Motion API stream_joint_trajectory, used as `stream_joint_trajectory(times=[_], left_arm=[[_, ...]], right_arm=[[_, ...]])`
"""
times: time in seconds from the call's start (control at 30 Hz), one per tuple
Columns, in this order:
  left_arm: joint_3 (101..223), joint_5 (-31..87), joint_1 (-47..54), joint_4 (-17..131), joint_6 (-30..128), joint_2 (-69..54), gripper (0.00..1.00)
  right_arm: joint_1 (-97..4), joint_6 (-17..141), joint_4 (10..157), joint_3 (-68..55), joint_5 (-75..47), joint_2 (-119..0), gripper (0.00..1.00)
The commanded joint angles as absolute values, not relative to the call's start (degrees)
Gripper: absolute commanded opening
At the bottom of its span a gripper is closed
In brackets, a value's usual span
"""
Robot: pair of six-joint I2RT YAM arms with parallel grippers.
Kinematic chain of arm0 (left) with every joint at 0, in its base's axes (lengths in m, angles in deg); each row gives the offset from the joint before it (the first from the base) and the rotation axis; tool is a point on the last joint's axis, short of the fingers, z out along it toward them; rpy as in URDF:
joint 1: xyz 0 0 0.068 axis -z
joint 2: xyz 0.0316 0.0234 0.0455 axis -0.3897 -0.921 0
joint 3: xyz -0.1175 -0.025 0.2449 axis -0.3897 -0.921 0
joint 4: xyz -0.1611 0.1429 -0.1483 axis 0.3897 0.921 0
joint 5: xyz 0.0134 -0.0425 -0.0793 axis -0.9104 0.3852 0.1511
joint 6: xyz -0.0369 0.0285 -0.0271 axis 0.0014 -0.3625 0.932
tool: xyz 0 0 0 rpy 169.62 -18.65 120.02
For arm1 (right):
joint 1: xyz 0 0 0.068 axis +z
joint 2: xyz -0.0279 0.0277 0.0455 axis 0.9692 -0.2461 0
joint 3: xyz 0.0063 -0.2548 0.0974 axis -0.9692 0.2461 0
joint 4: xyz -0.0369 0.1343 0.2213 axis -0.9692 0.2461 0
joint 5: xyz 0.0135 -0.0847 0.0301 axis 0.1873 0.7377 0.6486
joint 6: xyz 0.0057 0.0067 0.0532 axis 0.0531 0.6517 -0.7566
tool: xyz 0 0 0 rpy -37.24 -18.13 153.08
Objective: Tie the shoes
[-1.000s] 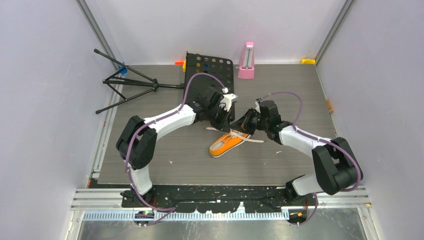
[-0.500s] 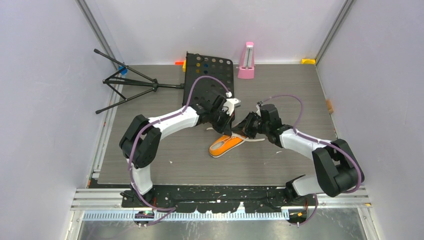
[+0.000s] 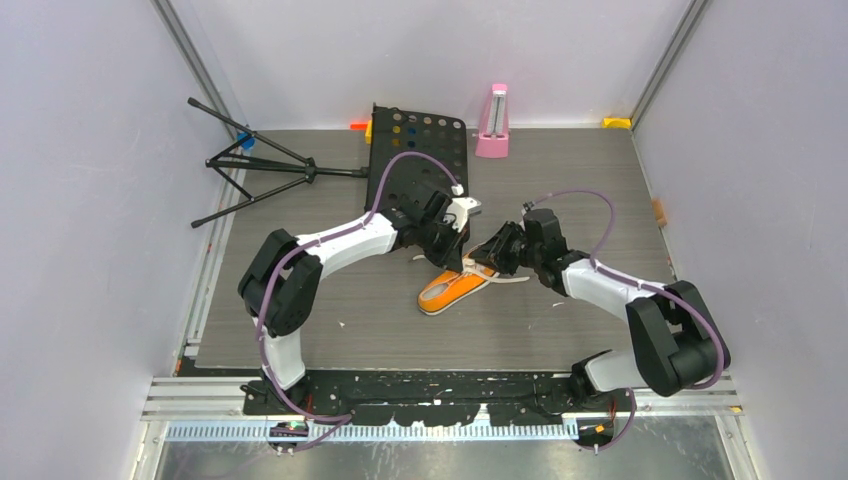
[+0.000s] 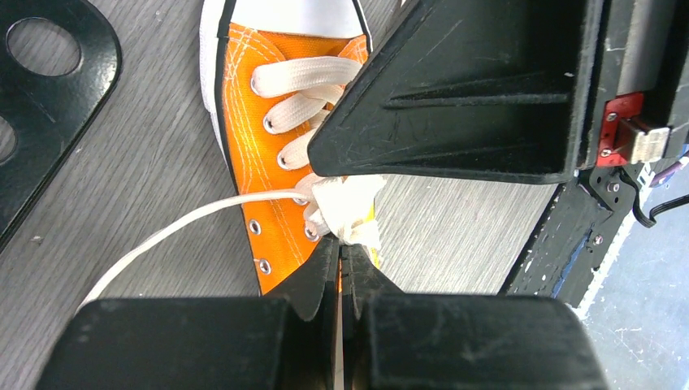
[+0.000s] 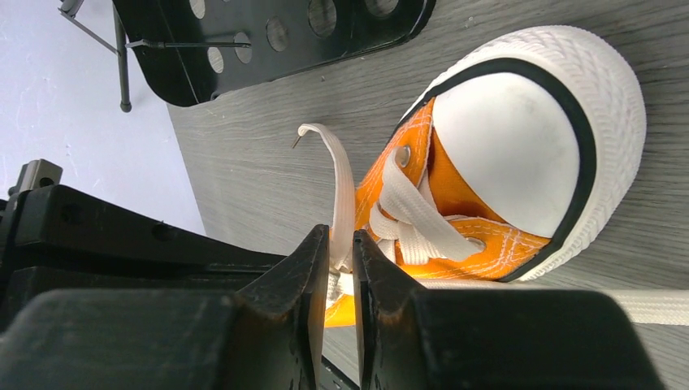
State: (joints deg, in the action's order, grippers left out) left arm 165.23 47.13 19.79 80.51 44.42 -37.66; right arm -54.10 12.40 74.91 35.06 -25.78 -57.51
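**Letting go on the right**

Leaves the shoe [image 3: 452,288] mid-way across the table [image 3: 600,330], toe toward 2 o'clock. Keeps the laces [image 4: 345,215] pinched in the clamped left gripper [image 4: 341,252] at 12 o'clock. Has just cracked the right gripper [image 5: 341,252] ajar at 2 o'clock, a strand between its fingers [image 5: 313,268]; likely releasing to regrasp.

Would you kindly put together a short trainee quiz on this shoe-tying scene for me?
1. True or false: the left gripper is shut on a white lace of the small orange canvas sneaker.
2. What stands at the grey wood-grain table's far edge? A) pink metronome B) blue kettle C) green bottle
3. Fill in: the sneaker's rubber toe cap is ___.
Key: 1 true; 2 A; 3 white.
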Motion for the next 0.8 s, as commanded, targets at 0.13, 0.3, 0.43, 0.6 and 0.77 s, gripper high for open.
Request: stream_joint_trajectory(times=[0.13,0.3,0.43,0.6,0.77], left_arm=[[164.5,47.4,19.7,80.3,43.6,-36.0,0.00],[164.5,47.7,19.7,80.1,43.8,-35.9,0.00],[164.5,47.7,19.7,80.1,43.8,-35.8,0.00],[164.6,47.4,19.7,80.1,43.8,-35.5,0.00],[165.1,46.0,19.7,81.6,43.0,-35.5,0.00]], right_arm=[[-54.2,10.7,73.5,35.5,-26.4,-54.3,0.30],[-54.2,9.1,73.1,36.6,-27.5,-53.2,0.32],[-54.1,8.2,72.4,36.8,-28.7,-52.8,0.23],[-54.0,7.5,71.9,36.9,-29.6,-53.2,0.07],[-54.1,7.8,73.2,36.6,-29.3,-52.4,0.00]])
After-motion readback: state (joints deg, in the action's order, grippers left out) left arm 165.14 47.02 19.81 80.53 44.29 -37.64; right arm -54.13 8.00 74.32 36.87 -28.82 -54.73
